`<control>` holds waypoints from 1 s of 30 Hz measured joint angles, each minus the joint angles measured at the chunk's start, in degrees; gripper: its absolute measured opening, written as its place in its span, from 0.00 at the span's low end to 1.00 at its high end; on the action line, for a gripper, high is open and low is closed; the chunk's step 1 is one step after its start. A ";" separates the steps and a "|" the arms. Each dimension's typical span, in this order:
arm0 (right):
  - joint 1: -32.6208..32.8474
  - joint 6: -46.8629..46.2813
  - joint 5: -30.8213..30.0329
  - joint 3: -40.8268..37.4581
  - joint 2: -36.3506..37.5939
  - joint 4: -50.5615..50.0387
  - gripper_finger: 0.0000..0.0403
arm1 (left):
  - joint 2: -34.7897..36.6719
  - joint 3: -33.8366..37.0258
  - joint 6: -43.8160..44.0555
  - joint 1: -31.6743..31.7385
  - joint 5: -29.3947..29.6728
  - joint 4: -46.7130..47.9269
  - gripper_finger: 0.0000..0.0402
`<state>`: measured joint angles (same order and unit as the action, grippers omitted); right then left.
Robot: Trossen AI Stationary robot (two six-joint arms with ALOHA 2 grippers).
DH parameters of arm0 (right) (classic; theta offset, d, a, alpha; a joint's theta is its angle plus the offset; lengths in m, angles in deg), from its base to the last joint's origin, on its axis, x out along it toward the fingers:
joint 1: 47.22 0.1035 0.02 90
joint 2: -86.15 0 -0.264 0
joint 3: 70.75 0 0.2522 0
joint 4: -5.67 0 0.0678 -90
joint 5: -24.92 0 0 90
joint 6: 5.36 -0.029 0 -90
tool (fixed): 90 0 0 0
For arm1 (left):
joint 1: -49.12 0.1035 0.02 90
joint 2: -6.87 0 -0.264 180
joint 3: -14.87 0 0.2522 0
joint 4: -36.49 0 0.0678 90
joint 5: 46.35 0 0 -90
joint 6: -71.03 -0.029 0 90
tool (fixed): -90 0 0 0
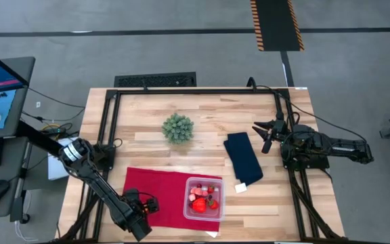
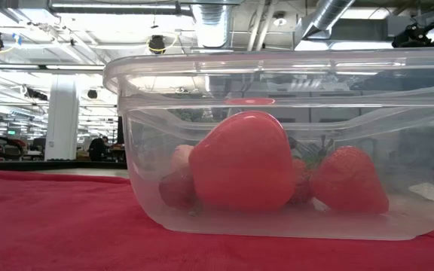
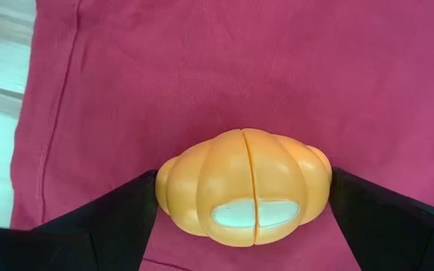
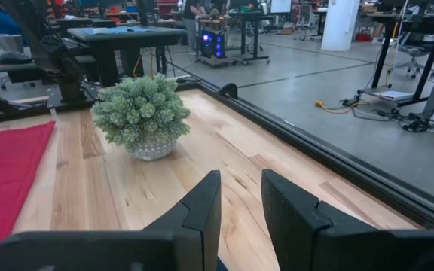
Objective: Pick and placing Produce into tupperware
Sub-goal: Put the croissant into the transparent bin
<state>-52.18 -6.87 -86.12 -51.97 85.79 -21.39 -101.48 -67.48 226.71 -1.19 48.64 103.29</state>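
Orange produce (image 3: 243, 187) is pinched by left end effector (image 1: 143, 207), lower left; tupperware (image 1: 204, 198) lies just right of it.

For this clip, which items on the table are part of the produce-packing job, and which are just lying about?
Job:
clear pink-tinted square tupperware
red toy produce inside it
orange ridged oval toy, held by the left gripper

Lying about:
green bushy ball
dark blue folded cloth
flat red cloth, under the tupperware

Tupperware (image 1: 204, 198) on cloth (image 1: 156, 188)
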 joint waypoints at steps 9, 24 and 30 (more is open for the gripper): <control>-0.01 0.00 0.00 0.02 0.00 0.00 0.30 | 0.06 -3.47 0.03 0.00 0.33 5.06 0.87; 0.01 0.00 0.00 0.00 0.00 0.00 0.30 | 0.11 -11.12 -3.68 2.65 5.29 13.05 0.87; 0.00 0.00 0.00 0.00 0.00 0.00 0.30 | 0.11 -14.54 -12.68 6.56 5.75 14.07 0.87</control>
<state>-52.17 -6.87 -86.12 -51.97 85.79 -21.39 -101.37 -82.02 214.03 5.38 54.39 117.36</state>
